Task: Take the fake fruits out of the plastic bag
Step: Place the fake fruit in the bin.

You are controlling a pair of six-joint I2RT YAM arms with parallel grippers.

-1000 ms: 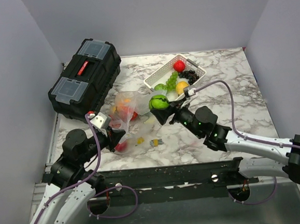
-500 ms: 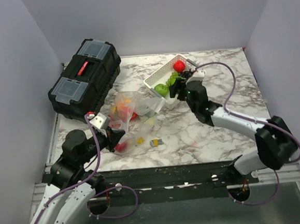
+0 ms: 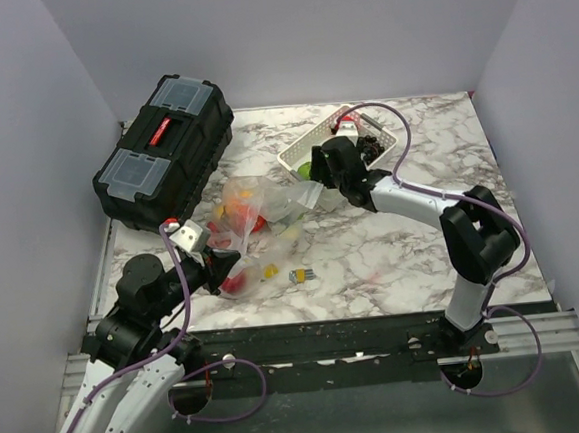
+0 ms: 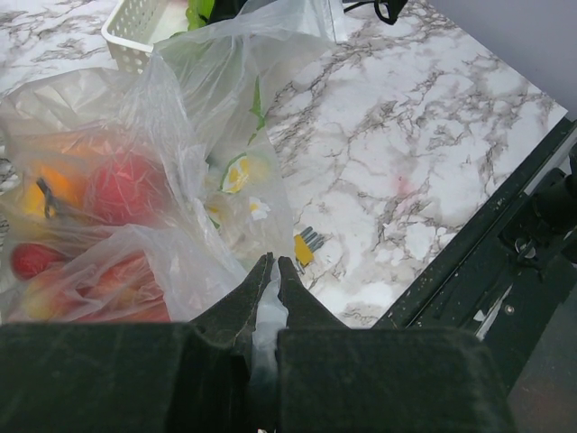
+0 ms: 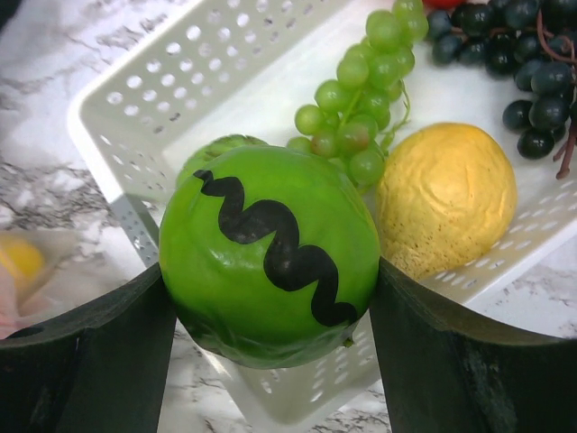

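Right gripper point(image 5: 270, 347) is clamped on a round green fruit point(image 5: 269, 248) with a black squiggle drawn on it, one finger point(image 5: 86, 356) on each side, and it's hanging right over the near left corner of the white basket point(image 5: 135, 108). Can't tell if the fruit is touching the rim or just above it. Inside the basket there's another green fruit point(image 5: 216, 149) tucked just behind the held one, a bunch of green grapes point(image 5: 361, 99), a bumpy yellow lemon point(image 5: 446, 198) to the right and dark grapes point(image 5: 505, 45) in the far right corner. Left gripper point(image 4: 272, 271) is pinched shut on a fold of the clear plastic bag point(image 4: 162, 135), grabbing it at the near edge. The bag lies crumpled on the marble table point(image 3: 373, 260), just left of the basket and near to the right of the black toolbox point(image 3: 164, 146), with its far end just beside the basket. You can see a red fruit point(image 4: 126, 185), something orange and some pale yellow pieces through the plastic, so plenty is left in there. A small yellow bit point(image 4: 306, 248) sits loose on the table just right of the bag's near end.
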